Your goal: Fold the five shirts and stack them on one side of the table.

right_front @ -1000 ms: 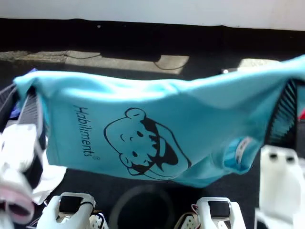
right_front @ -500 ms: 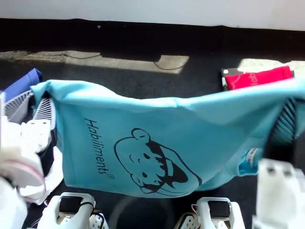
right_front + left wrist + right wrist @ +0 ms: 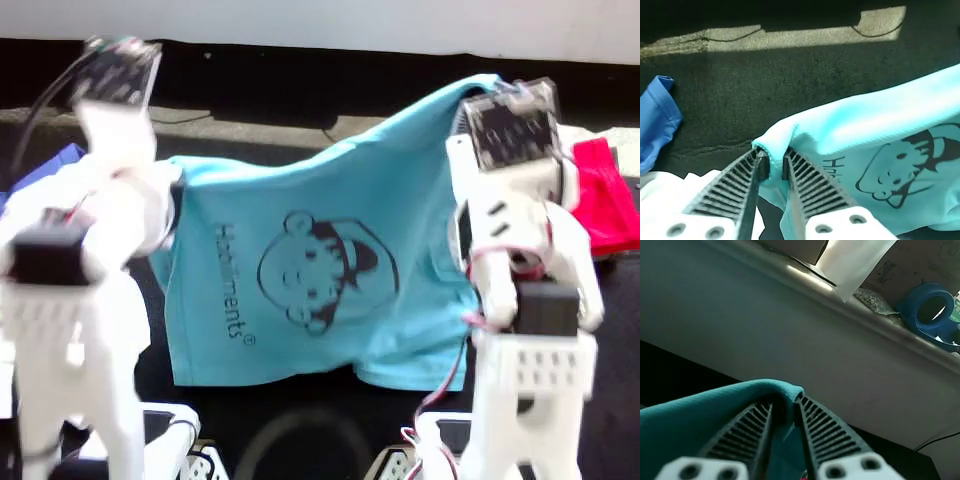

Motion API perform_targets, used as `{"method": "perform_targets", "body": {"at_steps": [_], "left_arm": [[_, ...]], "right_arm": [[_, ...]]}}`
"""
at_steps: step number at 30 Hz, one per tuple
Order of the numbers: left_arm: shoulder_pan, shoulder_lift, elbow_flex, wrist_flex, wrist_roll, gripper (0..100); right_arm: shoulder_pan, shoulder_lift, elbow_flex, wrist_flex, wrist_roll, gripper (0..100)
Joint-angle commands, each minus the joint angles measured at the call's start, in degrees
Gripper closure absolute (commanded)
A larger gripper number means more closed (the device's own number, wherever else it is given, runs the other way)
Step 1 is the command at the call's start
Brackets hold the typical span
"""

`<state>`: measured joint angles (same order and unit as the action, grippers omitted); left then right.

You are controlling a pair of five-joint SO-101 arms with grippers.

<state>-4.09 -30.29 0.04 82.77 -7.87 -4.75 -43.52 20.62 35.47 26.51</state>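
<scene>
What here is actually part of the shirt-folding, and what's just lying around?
Part of the job: turquoise shirt, pinched by left gripper and right gripper; red shirt; blue shirt.
Lying about: blue tape roll and white sheet on the ledge.

**Inspector:** Any markings to log?

**Recorder:** One entry. The front of the turquoise shirt (image 3: 300, 190) carries a single word in dark lettering (image 3: 232, 282). It runs lengthwise down the cloth and ends in a small circled mark.

**Inspector:** What stands next to it?

**Recorder:** A dark printed cartoon face (image 3: 325, 272), just beside the lettering, near the middle of the shirt front.

**Inspector:** Is it confirmed from a second angle?

**Recorder:** Yes. The left wrist view shows the first few letters of the same word beside the face print. The rest of the word is hidden there.

**Inspector:** Any numbers or signs?

**Recorder:** None that can be read.
</scene>
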Motion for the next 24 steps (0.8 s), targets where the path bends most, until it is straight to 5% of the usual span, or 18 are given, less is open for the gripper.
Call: {"method": "perform_targets", "body": {"at_steps": [1,15,24], "left_arm": [[-2.2,13.1,-6.8,-4.0,0.2,99],[-4.6,70.5,-59.2,1.9,-7.9,99],[-10.0,87.4,-85.1,1.8,-8.3,99]], "right_arm": [[0.5,7.1,-1.0,-4.9,0.5,99.2],[-0.3,47.9,-23.7,-6.7,0.2,99.2],[-0.4,63.6,-41.8,-6.7,0.2,99.2]]}}
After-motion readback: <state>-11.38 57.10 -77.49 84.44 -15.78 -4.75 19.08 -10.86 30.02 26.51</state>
